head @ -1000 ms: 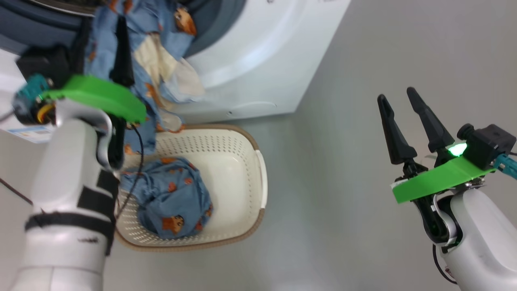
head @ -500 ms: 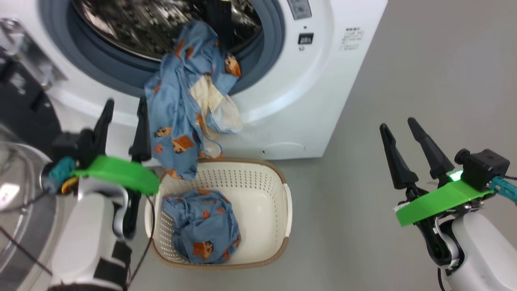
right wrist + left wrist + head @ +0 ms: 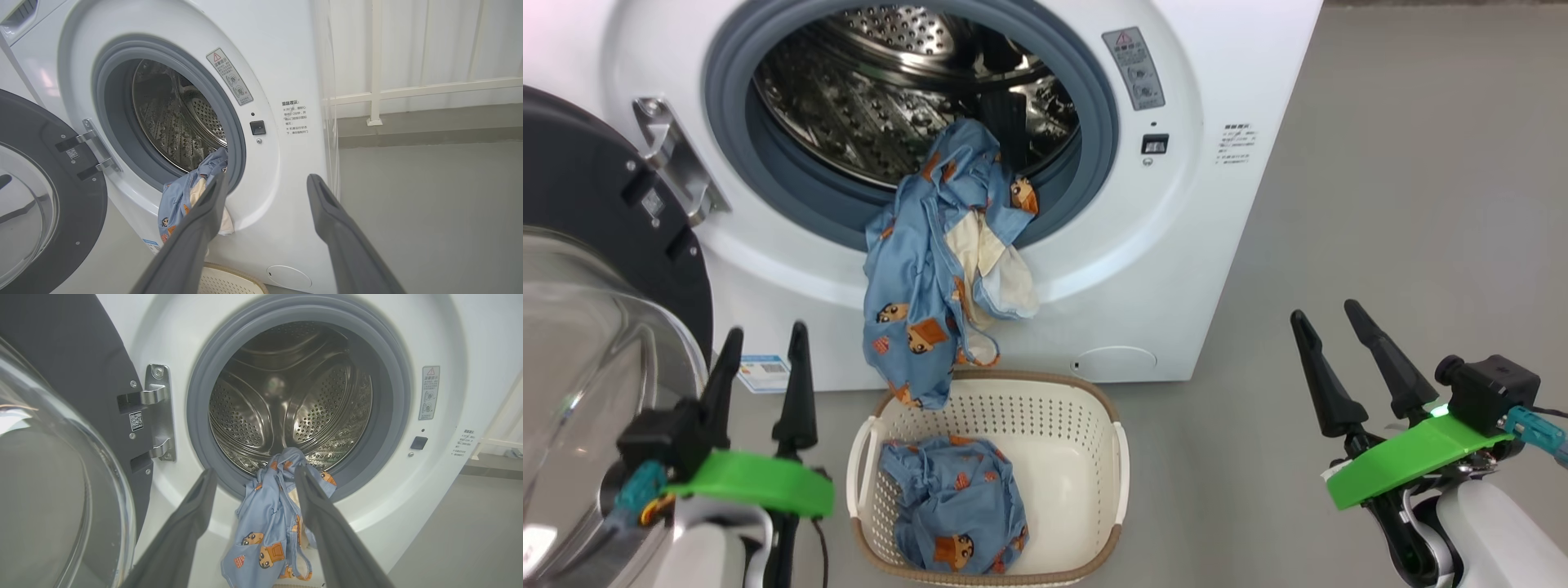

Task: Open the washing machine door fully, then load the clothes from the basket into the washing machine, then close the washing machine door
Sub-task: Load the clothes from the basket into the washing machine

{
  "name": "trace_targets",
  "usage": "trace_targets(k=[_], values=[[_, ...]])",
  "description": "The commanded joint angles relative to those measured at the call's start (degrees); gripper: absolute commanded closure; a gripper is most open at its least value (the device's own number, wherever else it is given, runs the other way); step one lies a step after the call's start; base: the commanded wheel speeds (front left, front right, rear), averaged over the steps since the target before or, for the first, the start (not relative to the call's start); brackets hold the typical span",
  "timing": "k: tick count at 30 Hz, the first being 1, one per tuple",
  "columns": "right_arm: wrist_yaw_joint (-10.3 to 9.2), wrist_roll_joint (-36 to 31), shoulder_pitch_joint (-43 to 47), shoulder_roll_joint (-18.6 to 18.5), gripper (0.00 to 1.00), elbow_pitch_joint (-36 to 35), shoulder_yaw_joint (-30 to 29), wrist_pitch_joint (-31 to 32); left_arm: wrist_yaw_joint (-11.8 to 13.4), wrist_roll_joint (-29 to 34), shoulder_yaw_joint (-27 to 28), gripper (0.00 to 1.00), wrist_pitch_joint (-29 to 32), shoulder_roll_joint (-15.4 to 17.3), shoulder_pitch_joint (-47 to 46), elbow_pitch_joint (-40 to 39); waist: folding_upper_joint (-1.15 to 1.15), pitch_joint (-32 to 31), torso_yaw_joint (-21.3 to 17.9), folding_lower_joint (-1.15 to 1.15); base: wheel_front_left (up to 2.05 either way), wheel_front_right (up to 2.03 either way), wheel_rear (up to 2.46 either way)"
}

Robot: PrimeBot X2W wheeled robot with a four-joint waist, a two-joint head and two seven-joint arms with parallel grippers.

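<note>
The washing machine door (image 3: 596, 188) stands swung out to the left, clear of the washing machine (image 3: 1225, 245) opening. A blue printed garment (image 3: 919, 278) hangs over the gasket's lower lip, its hem at the basket (image 3: 1054, 425) rim and possibly touching it. A second garment (image 3: 956, 506) lies inside the basket. Left pincer (image 3: 768, 328) and right pincer (image 3: 1323, 309) are both spread wide and empty. Bare floor (image 3: 1380, 204) lies to the right.

One washing machine (image 3: 1241, 245), one door (image 3: 596, 188), one basket (image 3: 1062, 457), two blue garments (image 3: 915, 286).
</note>
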Motion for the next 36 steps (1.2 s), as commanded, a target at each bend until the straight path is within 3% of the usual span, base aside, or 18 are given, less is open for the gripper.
trace_targets(k=[1, 11, 36], values=[[0.32, 0.3, 0.6, -0.9, 0.00, -1.2, 1.2, -0.5, 0.5, 0.6, 2.4, 0.00, -0.4, 1.2, 1.2, -2.9, 0.00, -1.0, -0.2, 0.01, 0.00, 0.00, 0.00], [0.32, 0.1, 2.2, -1.2, 0.00, -1.9, 0.3, -0.5, 1.8, 1.1, 4.7, 0.00, -0.4, 0.1, 9.0, -10.6, 0.00, -1.8, -0.4, 0.01, 0.00, 0.00, 0.00], [0.32, 0.1, 1.6, -1.5, 0.00, -1.6, 0.4, -0.5, 2.5, 1.1, 4.4, 0.00, -0.4, -1.1, 9.9, -10.9, 0.00, -1.4, -0.8, 0.01, 0.00, 0.00, 0.00]])
